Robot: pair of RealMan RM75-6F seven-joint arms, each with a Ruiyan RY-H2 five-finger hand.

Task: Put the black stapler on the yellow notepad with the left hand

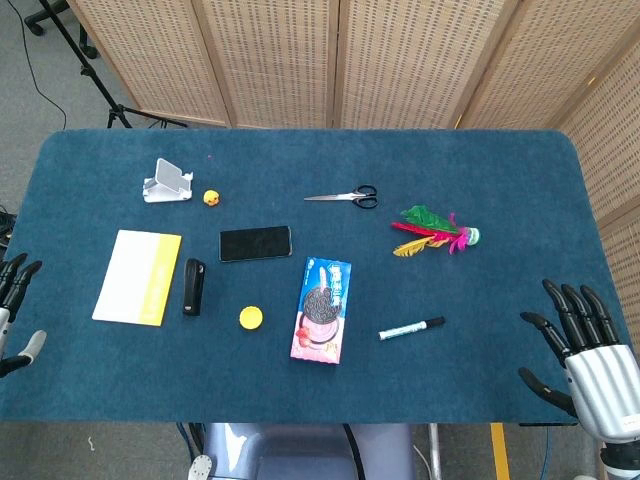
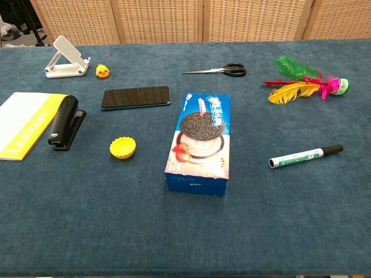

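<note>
The black stapler (image 1: 193, 286) (image 2: 66, 122) lies on the blue table just right of the yellow notepad (image 1: 138, 277) (image 2: 23, 124), almost touching its edge. My left hand (image 1: 14, 303) shows only at the left border of the head view, fingers apart and empty, well left of the notepad. My right hand (image 1: 583, 343) hovers at the table's front right corner, fingers spread, holding nothing. Neither hand appears in the chest view.
A black phone (image 1: 255, 243), a yellow cap (image 1: 250, 317), a cookie box (image 1: 322, 309), a marker (image 1: 411, 328), scissors (image 1: 345, 197), a feather toy (image 1: 432, 232), a white phone stand (image 1: 167, 183) and a small yellow duck (image 1: 211, 198) lie about the table (image 1: 500, 190).
</note>
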